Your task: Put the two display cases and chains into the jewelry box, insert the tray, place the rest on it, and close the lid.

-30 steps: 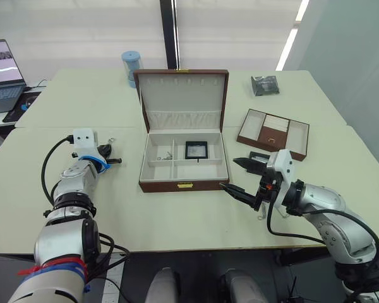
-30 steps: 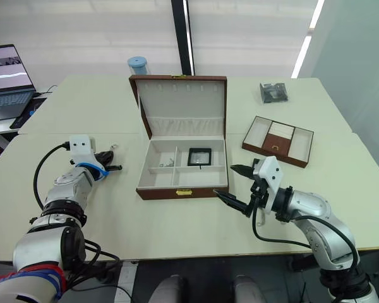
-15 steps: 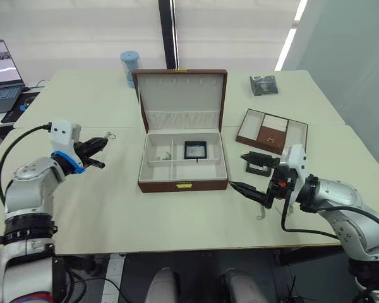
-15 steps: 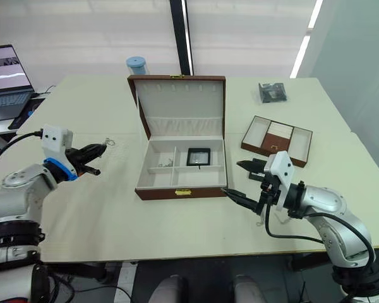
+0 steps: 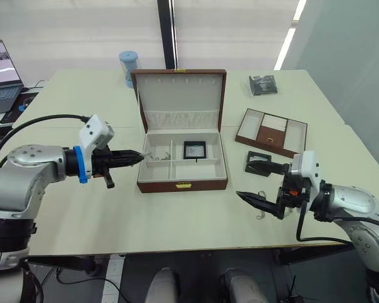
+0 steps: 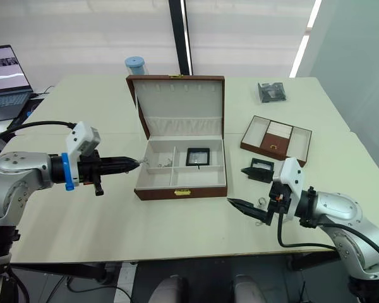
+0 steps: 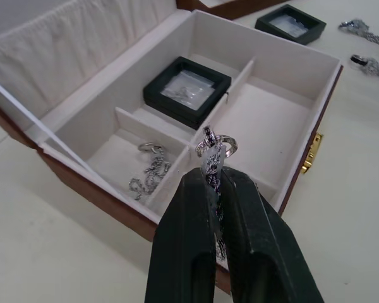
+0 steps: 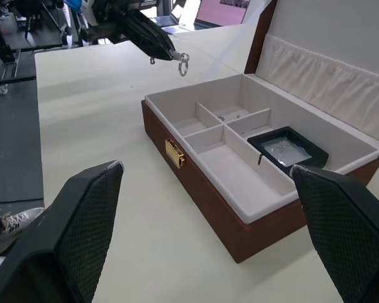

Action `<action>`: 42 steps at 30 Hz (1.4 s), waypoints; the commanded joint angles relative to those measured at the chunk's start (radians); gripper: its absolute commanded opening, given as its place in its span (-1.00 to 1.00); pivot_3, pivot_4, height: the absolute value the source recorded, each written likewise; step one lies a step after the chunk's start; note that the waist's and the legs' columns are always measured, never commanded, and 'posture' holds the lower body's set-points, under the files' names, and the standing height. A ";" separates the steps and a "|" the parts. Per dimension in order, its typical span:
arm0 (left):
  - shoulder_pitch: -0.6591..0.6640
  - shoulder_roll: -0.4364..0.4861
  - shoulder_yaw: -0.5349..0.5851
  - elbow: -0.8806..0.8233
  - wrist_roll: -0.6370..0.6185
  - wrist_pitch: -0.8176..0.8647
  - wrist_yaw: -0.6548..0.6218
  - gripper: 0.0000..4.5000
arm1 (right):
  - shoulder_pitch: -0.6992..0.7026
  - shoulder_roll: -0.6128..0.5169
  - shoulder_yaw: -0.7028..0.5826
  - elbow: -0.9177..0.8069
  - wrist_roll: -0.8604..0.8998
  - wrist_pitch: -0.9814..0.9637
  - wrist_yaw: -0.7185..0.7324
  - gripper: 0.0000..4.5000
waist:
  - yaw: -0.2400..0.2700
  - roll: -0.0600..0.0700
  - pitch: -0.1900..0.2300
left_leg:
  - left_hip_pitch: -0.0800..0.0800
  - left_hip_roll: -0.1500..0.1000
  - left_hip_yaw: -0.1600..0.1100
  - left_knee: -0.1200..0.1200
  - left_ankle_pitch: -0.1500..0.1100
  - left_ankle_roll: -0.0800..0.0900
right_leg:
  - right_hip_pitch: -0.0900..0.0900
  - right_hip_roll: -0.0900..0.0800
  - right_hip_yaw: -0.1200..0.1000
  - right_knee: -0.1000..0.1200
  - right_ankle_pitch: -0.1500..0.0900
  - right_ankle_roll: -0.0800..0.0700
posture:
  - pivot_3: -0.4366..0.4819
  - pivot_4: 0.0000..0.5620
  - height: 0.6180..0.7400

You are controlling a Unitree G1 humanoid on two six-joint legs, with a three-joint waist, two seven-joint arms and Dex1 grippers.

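The jewelry box (image 5: pixel 183 184) stands open mid-table with its lid (image 5: pixel 179 95) upright. One display case (image 5: pixel 195 149) lies in the box's back right compartment; the other display case (image 6: pixel 260 169) rests on the table right of the box. My left gripper (image 7: pixel 216 183) is shut on a chain (image 7: pixel 216 146) and hovers over the box's left edge. More chains (image 7: pixel 148 172) lie in the back left compartment. Loose chains (image 6: pixel 260 203) lie on the table by my right gripper (image 5: pixel 256 183), which is open and empty. The tray (image 5: pixel 271 131) sits to the right.
A blue cup (image 5: pixel 129 66) stands behind the box on the left. A dark packet (image 5: pixel 264 84) lies at the back right. A laptop (image 5: pixel 0 69) sits on a side desk at the far left.
My left arm has swung right, carrying the chain from the table's left side to the box's left edge. My right gripper has drawn back to the right, away from the box front.
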 commanded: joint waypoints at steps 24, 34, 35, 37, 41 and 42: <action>-0.079 -0.063 -0.097 0.112 0.106 -0.080 -0.060 0.47 | 0.091 -0.010 -0.073 -0.080 0.013 -0.018 -0.052 1.00 | 0.000 0.000 0.000 | 0.000 0.000 0.000 0.000 0.000 0.000 | 0.000 0.001 0.000 0.000 0.000 0.000 | -0.05 -0.47 1.00; 0.177 -0.027 0.198 0.015 -0.083 0.113 0.003 0.99 | 0.129 -0.055 -0.237 0.108 0.018 -0.043 -0.004 1.00 | -0.003 0.000 0.000 | 0.000 0.001 0.000 0.000 0.000 0.000 | 0.000 0.000 0.001 0.000 0.000 0.000 | -0.05 -0.47 1.00; 0.218 -0.018 0.231 0.013 -0.083 0.119 0.011 0.99 | 0.140 -0.062 -0.258 0.135 0.013 -0.050 0.003 1.00 | -0.003 0.000 0.000 | 0.000 0.002 0.000 0.000 0.000 0.000 | 0.000 0.000 0.001 0.000 0.000 0.000 | -0.05 -0.47 1.00; 0.290 0.004 0.301 0.034 -0.069 0.111 0.037 0.99 | 0.170 -0.076 -0.299 0.190 -0.005 -0.072 0.018 1.00 | -0.001 0.000 0.000 | 0.000 0.002 0.000 0.000 0.000 0.000 | 0.000 -0.001 0.000 0.000 0.000 0.000 | -0.05 -0.47 1.00; 0.430 0.030 0.415 0.057 -0.032 0.063 0.071 0.99 | 0.219 -0.093 -0.358 0.280 -0.035 -0.112 0.047 1.00 | -0.001 0.000 0.000 | 0.001 0.001 0.000 -0.001 0.000 0.000 | 0.000 -0.006 0.000 0.000 0.000 0.000 | -0.05 -0.47 1.00; 0.456 0.030 0.442 0.058 -0.031 0.056 0.075 0.99 | 0.226 -0.097 -0.366 0.299 -0.041 -0.120 0.054 1.00 | -0.001 0.000 0.000 | 0.001 0.001 0.000 -0.001 0.000 0.000 | 0.000 -0.006 0.000 0.000 0.000 0.000 | -0.05 -0.47 1.00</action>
